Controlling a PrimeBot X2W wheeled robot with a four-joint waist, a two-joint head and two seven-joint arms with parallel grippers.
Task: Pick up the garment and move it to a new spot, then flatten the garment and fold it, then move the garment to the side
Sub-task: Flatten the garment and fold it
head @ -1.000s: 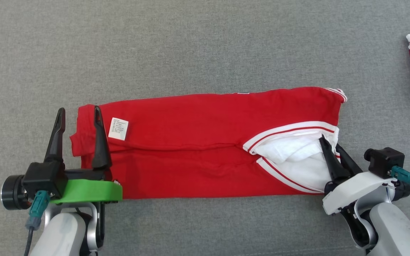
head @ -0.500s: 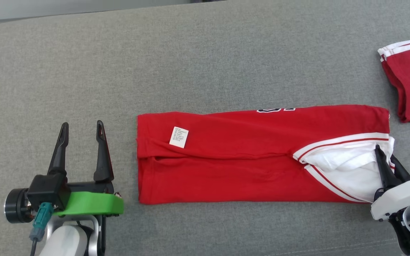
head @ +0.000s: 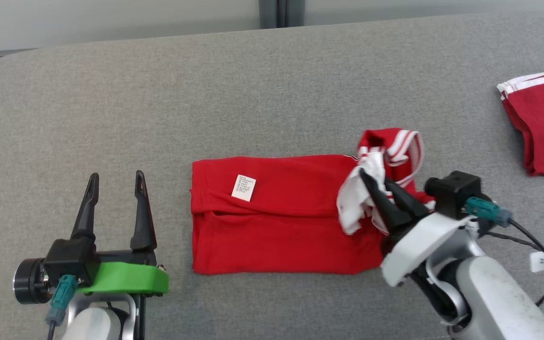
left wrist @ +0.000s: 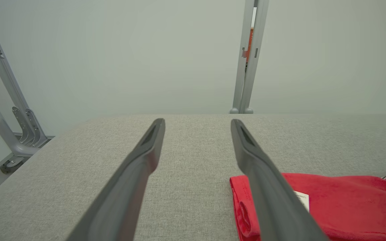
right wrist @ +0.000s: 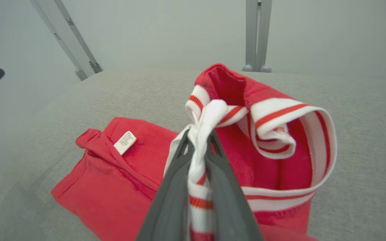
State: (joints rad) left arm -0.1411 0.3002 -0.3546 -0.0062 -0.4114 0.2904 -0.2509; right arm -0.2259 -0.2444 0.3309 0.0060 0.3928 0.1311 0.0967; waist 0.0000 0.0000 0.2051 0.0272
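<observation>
We had a grey cloth-covered table [head: 272,71] in front of us, with a pale wall [left wrist: 112,50] behind it and a grey metal post [left wrist: 248,57] standing at the far edge. And there it was, the red garment [head: 276,226], lying across the middle of the table as a long folded band, a small white label [head: 243,187] showing near its left end. Its right end was up off the surface! The white trim [right wrist: 290,113] with red stripes bunched and curled over there. The right jaws were clenched tight on a strip of that trim, the cloth squeezed between the two dark fingers [right wrist: 226,201]. Over on the other side, we saw the left jaws spread wide and holding nothing, poised over bare table near the garment's left end and clear of the cloth. Far off at the table's right edge lay a second red piece [head: 543,127] with white stripes, well apart from the one in play.
</observation>
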